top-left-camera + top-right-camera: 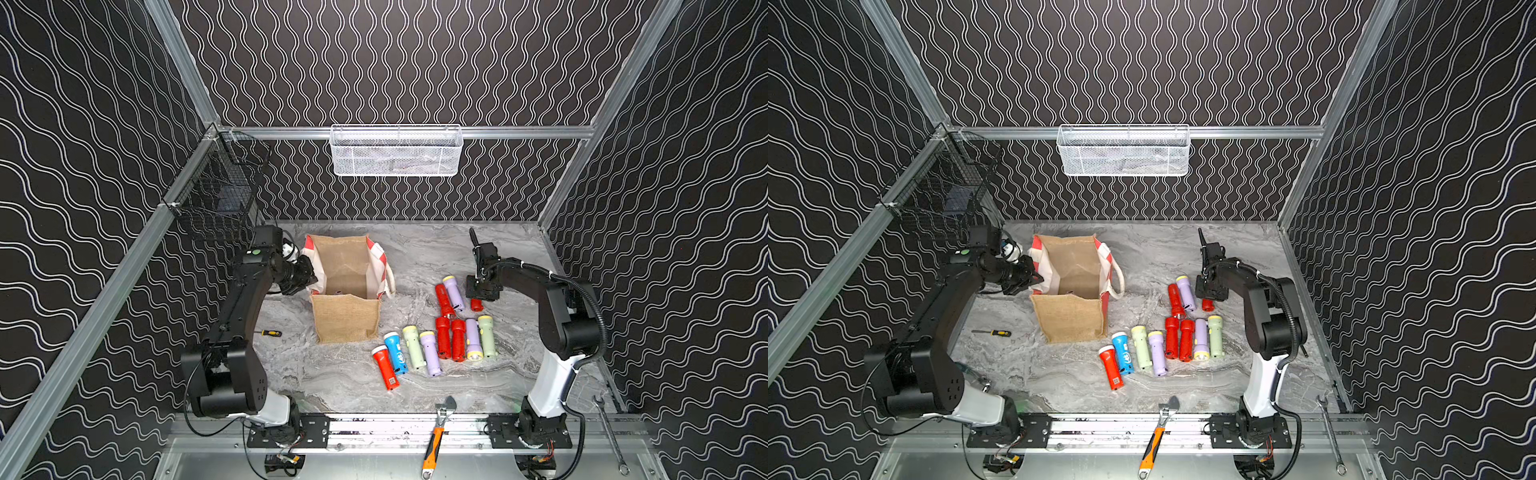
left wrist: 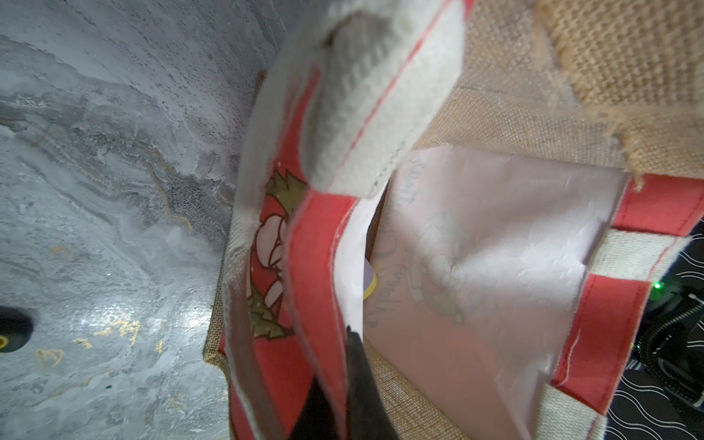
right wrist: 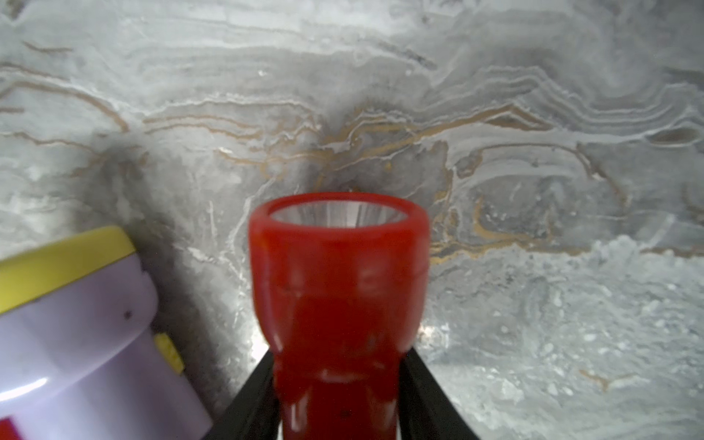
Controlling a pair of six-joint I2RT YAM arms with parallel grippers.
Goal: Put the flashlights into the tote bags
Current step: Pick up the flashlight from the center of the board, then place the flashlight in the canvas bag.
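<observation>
The burlap tote bag (image 1: pixel 345 316) stands open left of centre in both top views. My left gripper (image 2: pixel 335 358) is shut on its red rim (image 2: pixel 316 289), at the bag's left side (image 1: pixel 309 277). A lilac and yellow shape shows inside the bag. My right gripper (image 3: pixel 339 354) is down on the table at the right, closing on a red flashlight (image 3: pixel 337 274), which pokes out below it (image 1: pixel 476 305). A lilac flashlight (image 3: pixel 72 324) lies just beside it, next to another red one (image 1: pixel 444 300). Several more flashlights lie in a row (image 1: pixel 458 340), including a blue one (image 1: pixel 395 353).
A small screwdriver (image 1: pixel 270 333) lies left of the bag. An orange-handled wrench (image 1: pixel 436 432) and a steel spanner (image 1: pixel 609 432) rest at the front rail. A white mesh basket (image 1: pixel 395 151) hangs on the back wall and a black wire basket (image 1: pixel 216 195) on the left one.
</observation>
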